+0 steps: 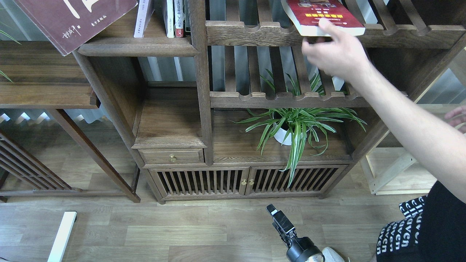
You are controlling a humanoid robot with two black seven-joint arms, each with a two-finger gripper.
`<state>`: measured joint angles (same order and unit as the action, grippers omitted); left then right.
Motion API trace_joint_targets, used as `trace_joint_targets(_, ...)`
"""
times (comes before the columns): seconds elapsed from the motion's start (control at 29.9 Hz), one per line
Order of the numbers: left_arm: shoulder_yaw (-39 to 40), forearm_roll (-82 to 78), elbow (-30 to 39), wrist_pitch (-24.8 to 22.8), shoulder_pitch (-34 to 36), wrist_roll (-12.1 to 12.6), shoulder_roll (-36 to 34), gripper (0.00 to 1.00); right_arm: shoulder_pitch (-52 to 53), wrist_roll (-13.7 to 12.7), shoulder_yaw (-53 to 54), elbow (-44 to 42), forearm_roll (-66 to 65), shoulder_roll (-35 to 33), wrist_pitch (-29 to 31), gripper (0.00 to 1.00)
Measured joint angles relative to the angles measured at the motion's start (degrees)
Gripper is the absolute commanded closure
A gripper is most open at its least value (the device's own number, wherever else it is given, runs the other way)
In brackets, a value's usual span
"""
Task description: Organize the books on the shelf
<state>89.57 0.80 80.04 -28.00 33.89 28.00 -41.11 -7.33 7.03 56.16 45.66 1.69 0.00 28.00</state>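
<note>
Dark walnut bookcase: maroon book [72, 18] tilts above the shelf [138, 46] — mid-placement, needing uprighting. Person's hand [336, 54] leaves red book [320, 16] on the rack. Right gripper [278, 218] idle, opening unclear; left unseen.

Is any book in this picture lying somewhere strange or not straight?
Yes. The red book lies flat on the slatted rack, overhanging its front rail, with a person's hand on it. The maroon book sits tilted at top left, not upright like the thin volumes.
</note>
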Motion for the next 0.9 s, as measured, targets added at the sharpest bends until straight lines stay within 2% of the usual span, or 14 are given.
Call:
trace_joint_targets(0.17, -0.29, 0.03, -0.81, 2.90, 0.77, 0.00, 1.85, 0.99, 0.03, -0.05, -0.47, 0.38, 0.06, 0.00, 0.00, 0.01)
trace_joint_targets(0.57, -5.43, -0.47, -1.12, 16.87, 7.70, 0.00, 5.25, 0.99, -0.19, -0.01, -1.07, 2.42, 0.15, 0.00, 0.00, 0.01)
trace_joint_targets(0.8, -9.29, -1.76, -1.33, 20.33, 9.61, 0.00, 5.98, 0.99, -0.82, 0.00, -0.97, 2.82, 0.24, 0.00, 0.00, 0.01)
trace_joint_targets(0.9, -11.10, -4.36, -3.46, 20.67, 11.63, 0.00, 6.22, 0.99, -1.03, 0.00, -0.83, 2.96, 0.55, 0.00, 0.00, 0.01)
